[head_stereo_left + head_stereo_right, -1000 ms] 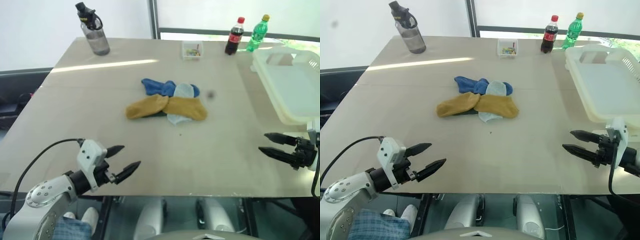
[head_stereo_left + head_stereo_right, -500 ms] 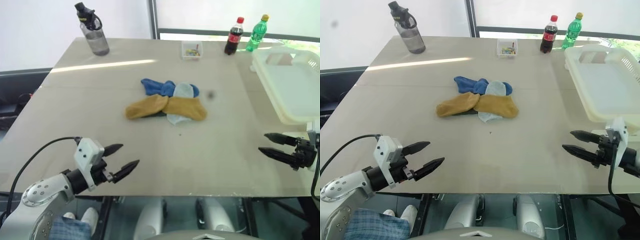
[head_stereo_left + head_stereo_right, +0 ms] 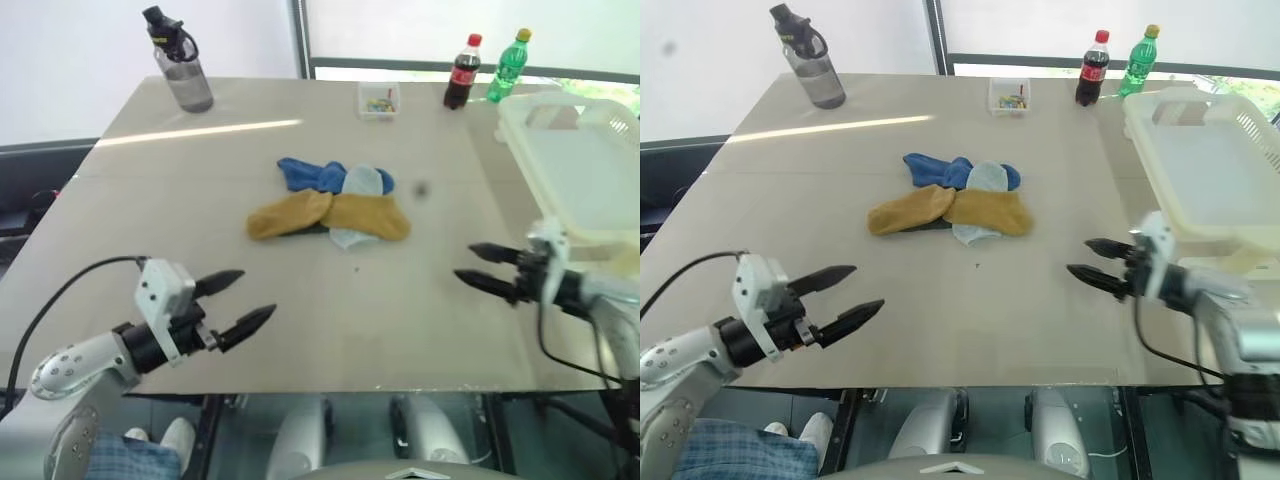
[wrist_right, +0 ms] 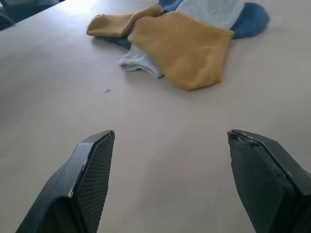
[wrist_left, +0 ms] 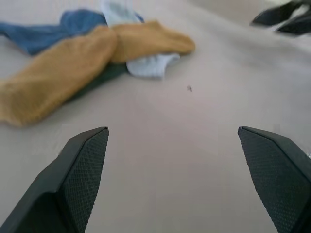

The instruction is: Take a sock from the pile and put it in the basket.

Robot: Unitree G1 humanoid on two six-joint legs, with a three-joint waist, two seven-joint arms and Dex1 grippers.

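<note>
The pile (image 3: pixel 335 200) of loose socks lies mid-table, blue and light grey pieces behind, a dark green one underneath. The mustard-yellow sock (image 3: pixel 328 215) stretches across its front, and it also shows as the sock (image 4: pixel 182 43) in the right wrist view and the sock (image 5: pixel 73 68) in the left wrist view. The white basket (image 3: pixel 577 175) stands at the table's right edge. My right gripper (image 3: pixel 478 268) is open, low over the table, right of the pile and short of it. My left gripper (image 3: pixel 235 300) is open near the front left edge, well short of the pile. Nothing is held.
A grey water bottle (image 3: pixel 180 62) stands at the far left corner. A small clear box (image 3: pixel 379 100), a cola bottle (image 3: pixel 460 73) and a green bottle (image 3: pixel 507 67) line the far edge. Bare tabletop (image 3: pixel 350 310) lies between both grippers and the pile.
My right gripper has moved left and forward from the table's right edge toward the pile, still open. My left gripper rose a little.
</note>
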